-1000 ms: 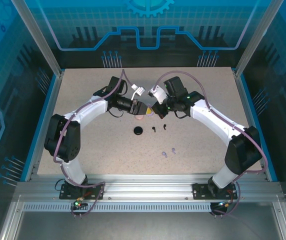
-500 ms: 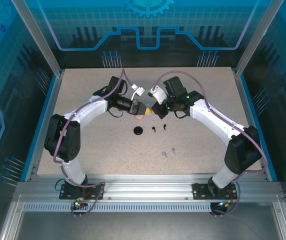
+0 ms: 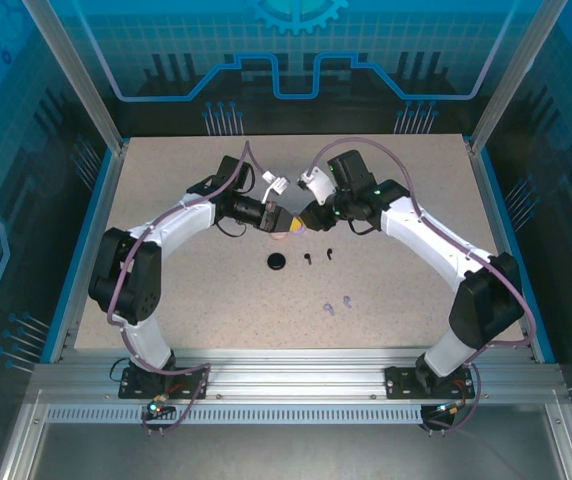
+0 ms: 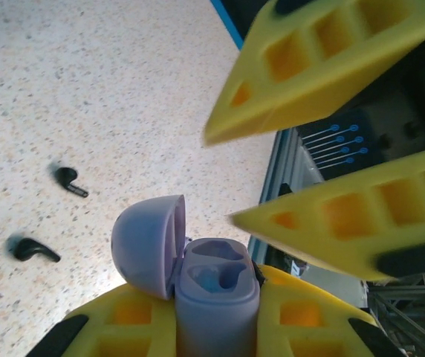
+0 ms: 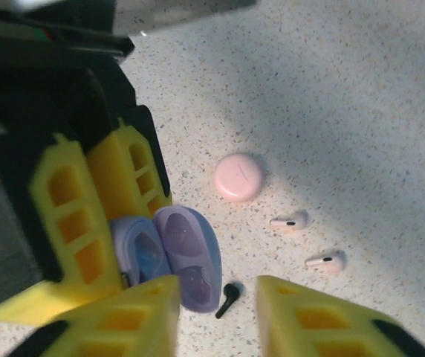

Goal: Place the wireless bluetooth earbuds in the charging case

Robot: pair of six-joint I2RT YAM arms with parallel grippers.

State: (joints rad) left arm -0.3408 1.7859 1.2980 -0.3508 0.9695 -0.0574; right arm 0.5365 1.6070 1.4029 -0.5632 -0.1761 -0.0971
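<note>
My left gripper [image 4: 216,316] is shut on the lilac charging case [image 4: 216,294], which stands upright with its lid [image 4: 147,244] swung open to the left and both wells empty. My right gripper [image 5: 216,316] is open just above the case [image 5: 186,256], its yellow fingers [image 4: 324,59] apart and holding nothing. In the top view both grippers meet mid-table, left [image 3: 284,221] and right [image 3: 303,220]. Two black earbuds [image 4: 67,178] [image 4: 30,249] lie on the table; one [image 5: 229,297] lies beside the lid. Two pale pink earbuds [image 5: 290,221] [image 5: 325,261] lie apart. Two lilac earbuds [image 3: 329,309] [image 3: 347,300] lie nearer the front.
A shut pink round case [image 5: 238,177] lies on the table below the grippers. A black round case [image 3: 277,262] sits in front of them, with the black earbuds [image 3: 309,257] to its right. The speckled tabletop [image 3: 186,300] is bounded by blue rails and enclosure walls.
The right gripper's jaws have parted and it has drawn slightly back from the case. The left arm holds the lilac case in nearly the same place.
</note>
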